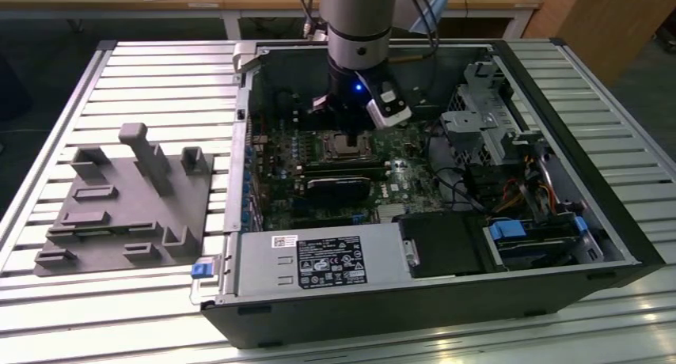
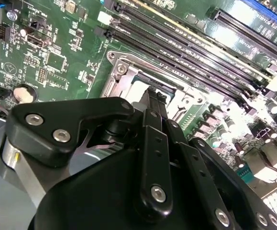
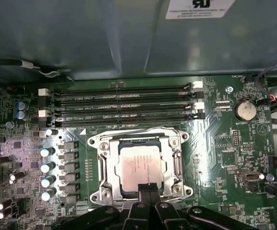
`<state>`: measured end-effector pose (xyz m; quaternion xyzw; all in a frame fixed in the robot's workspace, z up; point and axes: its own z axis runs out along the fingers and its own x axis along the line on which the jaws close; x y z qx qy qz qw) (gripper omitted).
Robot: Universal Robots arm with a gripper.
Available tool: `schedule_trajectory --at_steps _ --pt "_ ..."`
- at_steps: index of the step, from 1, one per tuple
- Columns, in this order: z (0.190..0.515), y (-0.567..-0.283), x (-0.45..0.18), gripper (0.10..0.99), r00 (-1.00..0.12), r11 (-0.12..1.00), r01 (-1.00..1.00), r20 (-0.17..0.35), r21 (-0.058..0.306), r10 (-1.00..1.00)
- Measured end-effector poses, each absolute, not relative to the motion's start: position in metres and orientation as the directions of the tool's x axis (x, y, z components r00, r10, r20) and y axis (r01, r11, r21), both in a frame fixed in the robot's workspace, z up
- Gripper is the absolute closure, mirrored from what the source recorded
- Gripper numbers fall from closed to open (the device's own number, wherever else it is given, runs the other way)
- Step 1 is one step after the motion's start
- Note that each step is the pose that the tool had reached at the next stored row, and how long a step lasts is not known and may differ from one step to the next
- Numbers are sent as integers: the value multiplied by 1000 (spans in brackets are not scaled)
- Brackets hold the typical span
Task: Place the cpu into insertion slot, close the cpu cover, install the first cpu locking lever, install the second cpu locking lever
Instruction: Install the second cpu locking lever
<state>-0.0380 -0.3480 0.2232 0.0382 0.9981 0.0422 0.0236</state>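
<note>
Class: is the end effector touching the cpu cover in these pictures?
Cannot tell. In the first wrist view, the end effector overlaps the cpu cover edge, hiding any contact or gap.

The cpu (image 3: 139,166) shows a pale, brushed metal face – dull sheen, smooth. Around it the cpu cover (image 3: 176,165) is bright bare steel. The gripper (image 2: 152,103) is matt black plastic with shiny screws – the ribbed surface (image 1: 148,71) looks like satin aluminium.
</note>
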Motion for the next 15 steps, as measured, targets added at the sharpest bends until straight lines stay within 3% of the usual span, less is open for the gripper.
schedule_trajectory --at_steps 15 --pt "222 -340 -38 980 -996 994 73 -44 86 77"
